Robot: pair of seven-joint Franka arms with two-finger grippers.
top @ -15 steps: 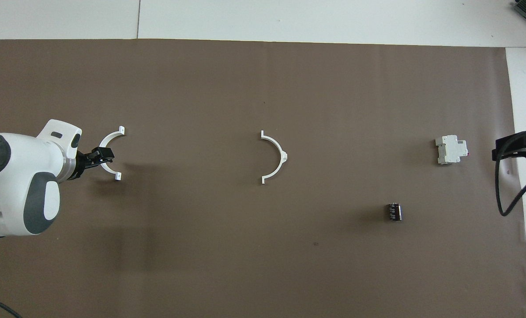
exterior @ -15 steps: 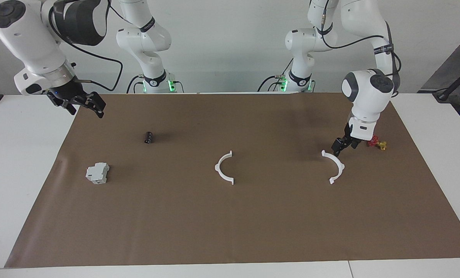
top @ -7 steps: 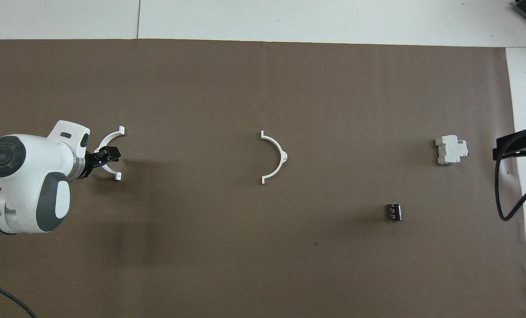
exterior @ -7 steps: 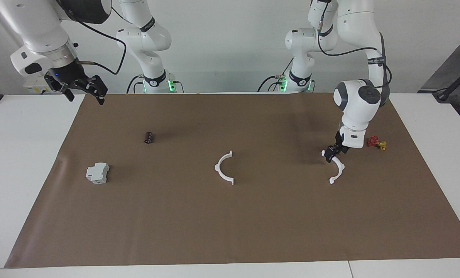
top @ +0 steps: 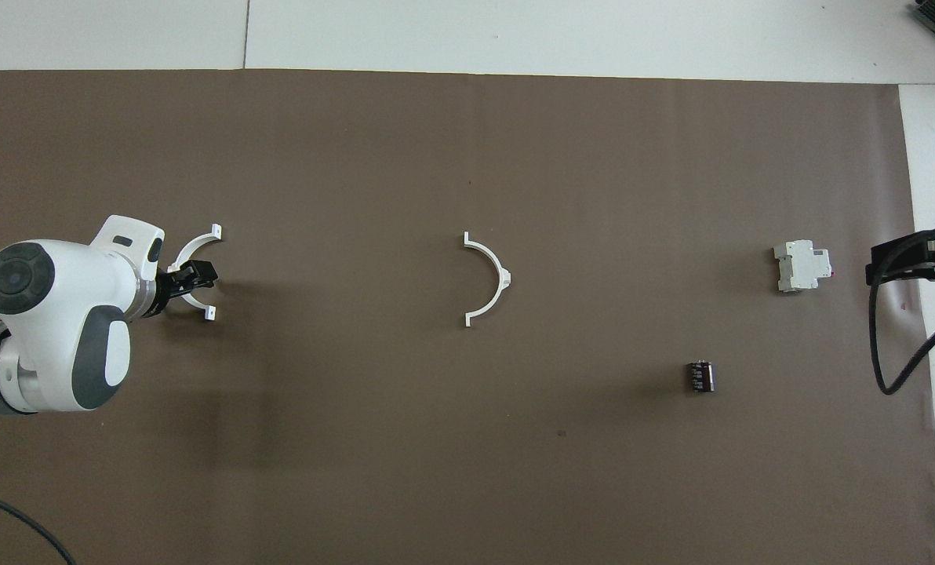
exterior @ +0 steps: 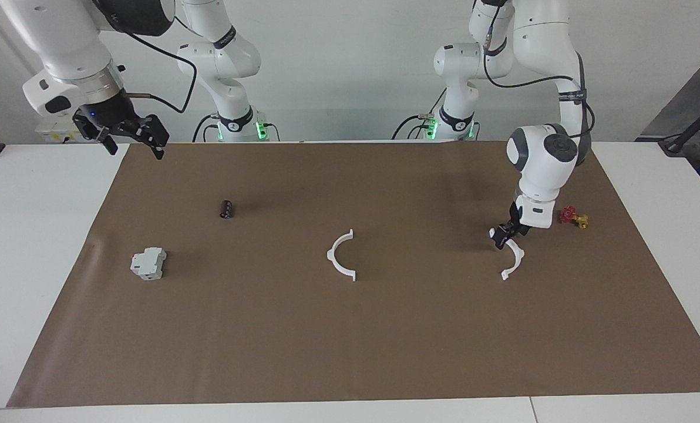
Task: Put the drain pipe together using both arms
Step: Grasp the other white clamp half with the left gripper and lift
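Tabletop (exterior: 39, 247): white, covered over most of its surface by a brown mat (exterior: 350, 329) on which every loose thing is laid.
First half-ring (exterior: 514, 259): laid flat on the mat toward the left arm's end; its curved back is turned toward that end, and its two tabbed ends are pointed toward the middle of the mat.
Second half-ring (exterior: 340, 258): laid flat near the middle of the mat, well apart from the first; its curved back is turned toward the right arm's end, so the two open sides are faced toward each other.
Left gripper (exterior: 504, 234): lowered onto the first half-ring on the half of the arc nearer the robots; its fingers are set about the thin rim there, spread almost fully, and whether the rim is already pinched cannot be told.
Right gripper (exterior: 131, 134): held up in the air over the mat's edge at the right arm's end; its fingers are spread apart and nothing is held.
Red-and-gold valve (exterior: 574, 218): set on the mat just beside the left gripper, toward the left arm's end.
Black cylinder (exterior: 226, 208): laid on the mat toward the right arm's end.
Grey-white block (exterior: 148, 263): placed farther from the robots than the black cylinder, toward the right arm's end.
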